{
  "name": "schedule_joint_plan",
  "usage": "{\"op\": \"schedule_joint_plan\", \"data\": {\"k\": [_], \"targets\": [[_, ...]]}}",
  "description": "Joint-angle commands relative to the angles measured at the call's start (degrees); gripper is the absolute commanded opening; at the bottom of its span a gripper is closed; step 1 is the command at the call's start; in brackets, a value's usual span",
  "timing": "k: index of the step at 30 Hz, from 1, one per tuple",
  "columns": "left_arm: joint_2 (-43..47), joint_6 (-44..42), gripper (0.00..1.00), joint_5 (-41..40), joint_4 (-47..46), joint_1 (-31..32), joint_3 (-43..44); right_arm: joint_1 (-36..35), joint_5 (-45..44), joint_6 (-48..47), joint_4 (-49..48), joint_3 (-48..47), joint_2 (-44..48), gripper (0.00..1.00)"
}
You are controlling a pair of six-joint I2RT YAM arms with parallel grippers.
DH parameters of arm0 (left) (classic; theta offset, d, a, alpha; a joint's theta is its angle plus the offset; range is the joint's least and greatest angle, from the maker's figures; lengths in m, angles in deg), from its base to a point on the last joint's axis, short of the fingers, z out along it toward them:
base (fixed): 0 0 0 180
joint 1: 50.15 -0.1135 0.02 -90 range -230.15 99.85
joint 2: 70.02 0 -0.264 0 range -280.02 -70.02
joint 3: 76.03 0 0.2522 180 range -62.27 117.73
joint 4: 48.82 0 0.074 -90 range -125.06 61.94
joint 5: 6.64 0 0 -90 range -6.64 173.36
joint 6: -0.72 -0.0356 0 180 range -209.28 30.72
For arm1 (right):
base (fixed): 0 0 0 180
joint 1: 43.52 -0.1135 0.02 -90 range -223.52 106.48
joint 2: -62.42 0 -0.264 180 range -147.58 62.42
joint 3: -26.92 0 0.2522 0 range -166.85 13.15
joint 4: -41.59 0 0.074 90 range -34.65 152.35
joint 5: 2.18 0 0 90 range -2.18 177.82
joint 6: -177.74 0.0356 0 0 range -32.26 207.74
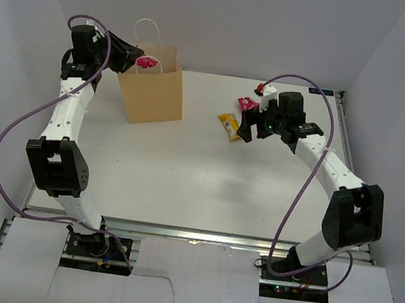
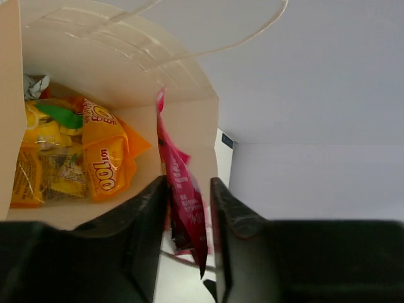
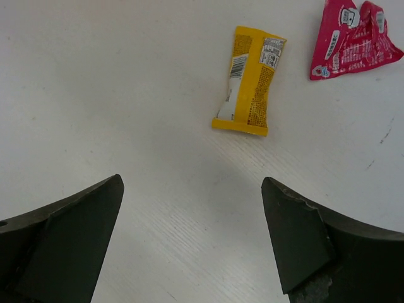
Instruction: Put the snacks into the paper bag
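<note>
Left gripper [image 2: 188, 186] positioned over mouth of paper bag [image 2: 126, 69]. Magenta packet [image 2: 178, 158] seen between narrow-set jaws; firm pinch or slack cannot be told. Orange packet [image 2: 107, 158] and others lodged at bag bottom. Right gripper [image 3: 192, 183] spread wide, empty, above table [image 3: 95, 95]. Yellow packet [image 3: 249, 82] and red packet [image 3: 353, 38] laid flat ahead of it. Yellow packet judged light, crinkly, slick, easily skidded. Best pinched across narrow waist, with light downward press.
</note>
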Motion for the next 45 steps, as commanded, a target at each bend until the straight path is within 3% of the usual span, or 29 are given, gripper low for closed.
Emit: {"op": "schedule_joint_plan", "data": {"k": [1,5,7,12,14,18,22,25,27,30,31,35,41,42,45], "targets": [[2.6,2.7,0.46,2.0,-1.2,-1.1,3.7,0.0,-2.4,9.0,-6.0,-3.9,-5.2,0.95],[2.9,2.4,0.64,2.1,-1.0,-1.4,6.0,-0.3,-2.0,14.0,-4.5,-8.5,-13.4,0.95],[3.4,1.4,0.69,1.8,-1.1,-1.6,6.9,-0.6,-4.2,15.0,-3.7,-10.7,-18.1,0.96],[7.8,-6.9,0.81,-0.5,0.9,-2.1,9.7,-2.9,-11.5,7.6,-3.8,-18.5,-25.9,0.98],[10.5,-12.5,0.85,-1.7,1.0,-2.0,8.5,-3.8,-14.2,3.4,-3.0,-21.7,-30.4,0.98],[23.3,-18.1,0.92,-4.3,0.6,-2.0,-3.0,-3.9,-16.0,0.9,-0.2,-30.8,-38.9,0.99],[34.1,-19.4,0.94,-4.3,0.9,-2.0,-15.5,-3.9,-15.1,0.2,0.6,-32.9,-41.8,0.81],[40.8,-17.5,0.95,-3.8,1.0,-2.0,-23.7,-3.9,-15.4,0.2,0.8,-32.4,-42.3,0.78],[43.4,-14.6,0.95,-2.3,0.9,-2.0,-27.3,-3.9,-15.2,0.1,1.2,-31.8,-42.2,0.71],[47.6,-11.2,0.95,-0.1,0.3,-2.0,-33.9,-3.9,-14.3,-0.4,2.2,-31.3,-42.0,0.56],[48.9,-10.4,0.95,0.6,-0.1,-2.0,-35.7,-3.9,-14.0,-0.5,2.9,-31.2,-41.8,0.47],[54.5,-7.8,0.96,3.3,-0.8,-2.1,-45.4,-3.8,-11.8,-1.9,3.2,-29.6,-38.2,0.30],[60.1,-6.9,0.98,4.2,0.2,-2.0,-52.1,-3.8,-0.3,-8.2,0.1,-28.6,-29.5,0.16],[61.2,-6.9,0.98,4.3,0.8,-2.0,-53.3,-3.8,3.5,-9.6,-0.3,-29.2,-27.3,0.09],[62.8,-7.1,0.98,4.3,1.9,-2.0,-54.8,-4.3,8.4,-10.1,-1.7,-32.1,-25.0,0.08]]}}
